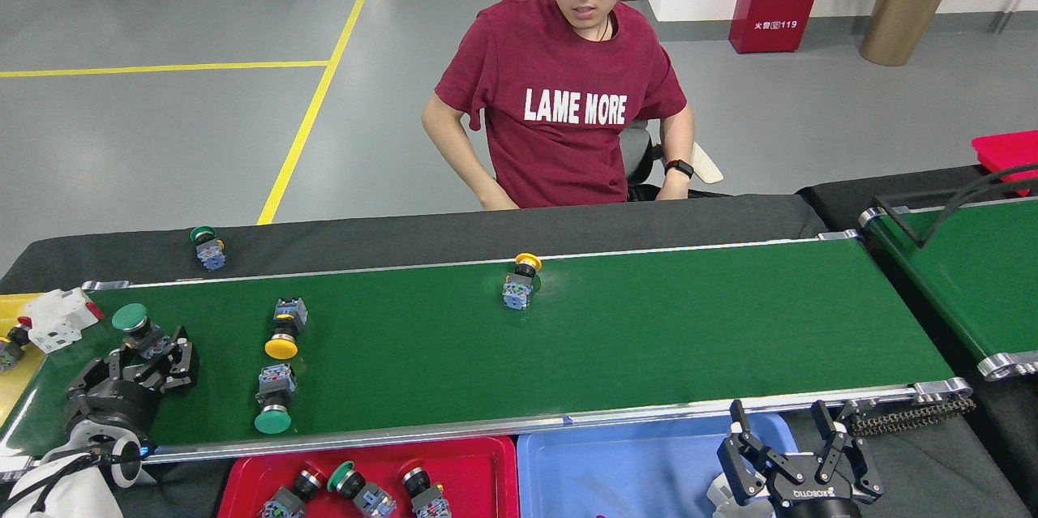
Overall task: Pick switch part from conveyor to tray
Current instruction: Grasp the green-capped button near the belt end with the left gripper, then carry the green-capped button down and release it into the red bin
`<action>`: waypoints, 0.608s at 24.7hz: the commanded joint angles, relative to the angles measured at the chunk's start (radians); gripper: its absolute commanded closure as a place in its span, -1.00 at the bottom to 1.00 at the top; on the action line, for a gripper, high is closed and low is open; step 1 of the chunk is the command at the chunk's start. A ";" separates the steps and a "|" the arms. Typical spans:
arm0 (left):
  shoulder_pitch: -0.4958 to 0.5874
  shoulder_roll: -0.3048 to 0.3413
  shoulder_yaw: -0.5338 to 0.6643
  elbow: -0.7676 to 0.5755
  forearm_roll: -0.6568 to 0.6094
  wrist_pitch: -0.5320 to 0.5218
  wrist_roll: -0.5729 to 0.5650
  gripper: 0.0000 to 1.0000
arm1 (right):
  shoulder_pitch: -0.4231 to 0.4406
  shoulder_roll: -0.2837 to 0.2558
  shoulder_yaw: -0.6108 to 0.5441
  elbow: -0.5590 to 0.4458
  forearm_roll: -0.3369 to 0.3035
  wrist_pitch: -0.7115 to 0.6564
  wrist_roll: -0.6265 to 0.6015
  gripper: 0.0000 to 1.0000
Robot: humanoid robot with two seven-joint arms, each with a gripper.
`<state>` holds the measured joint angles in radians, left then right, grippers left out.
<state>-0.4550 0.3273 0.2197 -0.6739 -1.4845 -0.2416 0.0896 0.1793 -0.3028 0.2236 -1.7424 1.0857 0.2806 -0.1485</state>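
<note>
Bright, even indoor light fills the view, with no harsh contrast. The polished grey concrete floor (162,137) carries soft pale sheen, strongest toward the upper left. On the long dark-green flat conveyor belt (649,323) shadows are short and faint, sitting close under each small switch part, which suggests diffuse light from overhead. The silver aluminium frame rail (616,417) along the near edge shows a thin bright highlight. Focus is sharp across most of the view, and the white lettering on the maroon T-shirt (568,80) reads cleanly. Straight lines bow slightly toward the borders, a mild wide-angle bend.
</note>
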 commanded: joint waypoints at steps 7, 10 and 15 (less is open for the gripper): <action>0.167 0.012 -0.005 -0.316 0.066 -0.220 0.050 0.91 | 0.035 0.083 -0.104 0.012 -0.001 -0.037 -0.048 -0.98; 0.397 0.016 0.010 -0.609 0.090 -0.401 0.027 0.90 | 0.066 0.103 -0.102 0.006 0.003 -0.040 -0.045 -0.98; 0.753 0.001 0.024 -0.954 0.156 -0.538 0.002 0.70 | 0.066 0.099 -0.101 0.004 0.008 -0.043 -0.048 -0.98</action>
<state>0.2774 0.3237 0.2403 -1.5754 -1.3450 -0.7202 0.0973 0.2493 -0.1987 0.1274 -1.7236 1.0911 0.2425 -0.1888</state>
